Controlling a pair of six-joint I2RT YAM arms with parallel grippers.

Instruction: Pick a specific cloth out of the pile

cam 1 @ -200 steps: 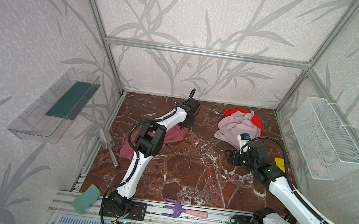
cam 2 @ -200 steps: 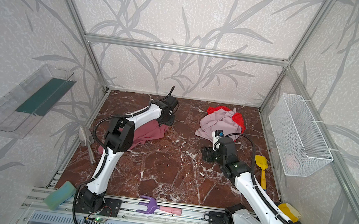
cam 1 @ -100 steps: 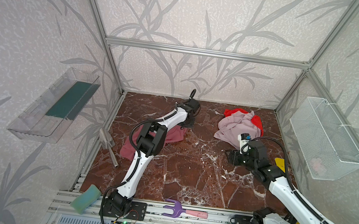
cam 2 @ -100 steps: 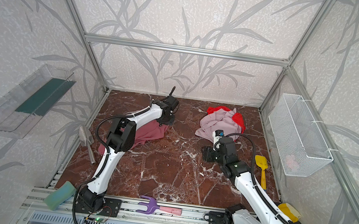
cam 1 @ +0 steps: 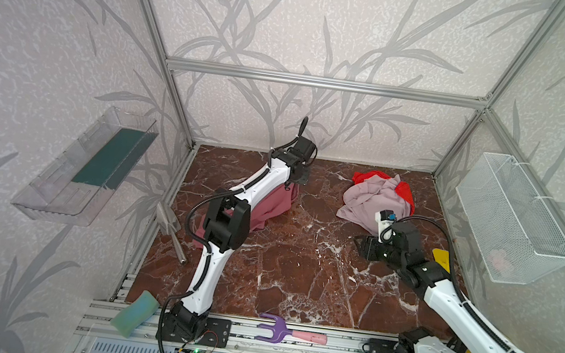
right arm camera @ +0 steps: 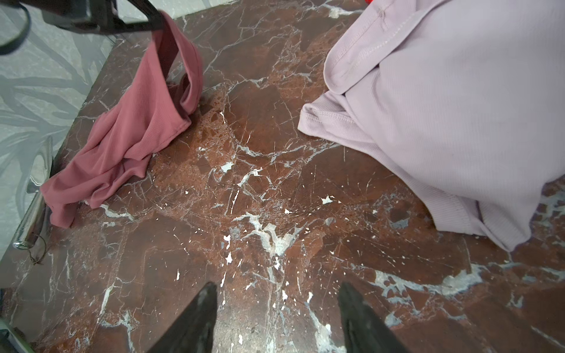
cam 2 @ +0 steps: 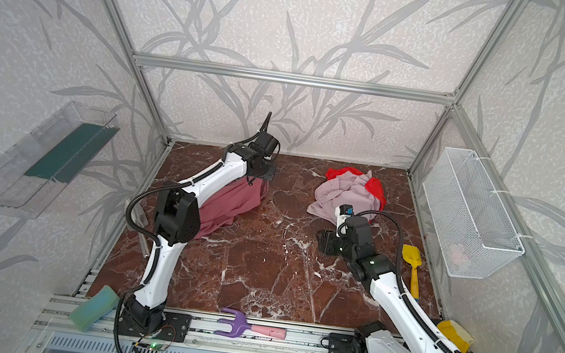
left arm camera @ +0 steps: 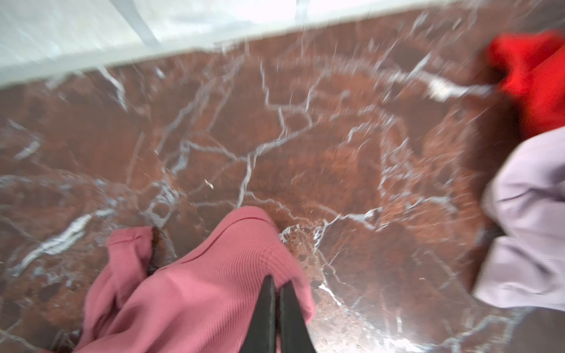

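Quick status from me. My left claw is pinched tight on one edge of the rose-pink cloth. The jaws are basically together, with a fold of the ribbed fabric squeezed between them.

The cloth hangs from that pinch near the back of the table. Its long axis trails down toward the front-left side, where the far end lies crumpled on the marble. So the grabbed end is up at the claw and the rest runs below it, alongside my own left arm.

It sits well apart from the pile at the back right. That's the lilac cloth on top with the red cloth poking out behind.

My right claw is spread open and empty, well above bare marble just in front of the pile, touching nothing.

The left arm clearly owns this one. My guess is the next move is a lift, high enough that the trailing tail doesn't drag across the table.
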